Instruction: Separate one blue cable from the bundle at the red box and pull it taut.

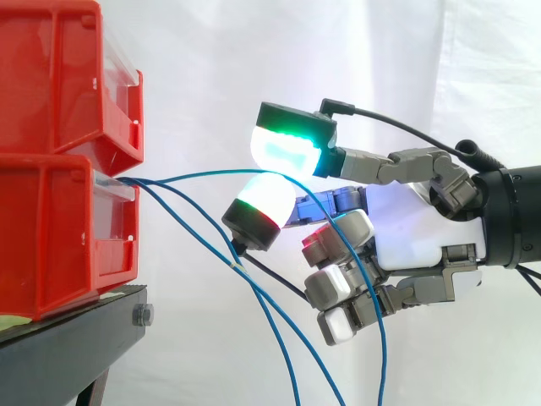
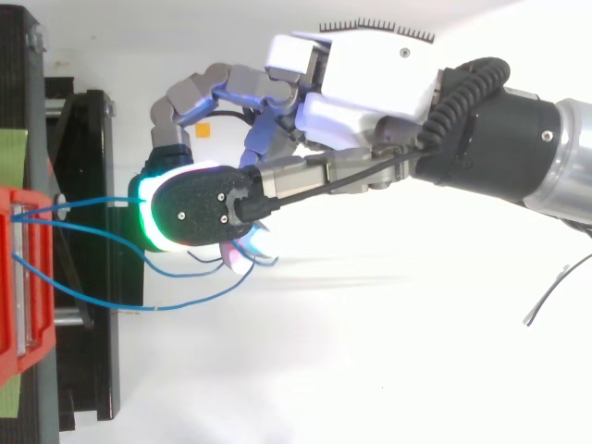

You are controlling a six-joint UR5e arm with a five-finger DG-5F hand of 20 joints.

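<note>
The hand (image 1: 418, 228) pinches one blue cable (image 1: 196, 175) between its two outstretched pads (image 1: 287, 145), slack running ahead of them to the red box (image 1: 59, 228); a hasty pull may slip it free or snag the two loose cables (image 1: 260, 296) hanging beneath the pads.

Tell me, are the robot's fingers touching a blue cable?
Touching. The side view shows one blue cable pinched between two glowing fingers of the hand.

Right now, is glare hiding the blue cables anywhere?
Top view: the white ground under the hand is blown out, and the hand's glow washes over the blue cables beside it. Side view: even light on the curtain, cables stand out, no hard shadows.
</note>
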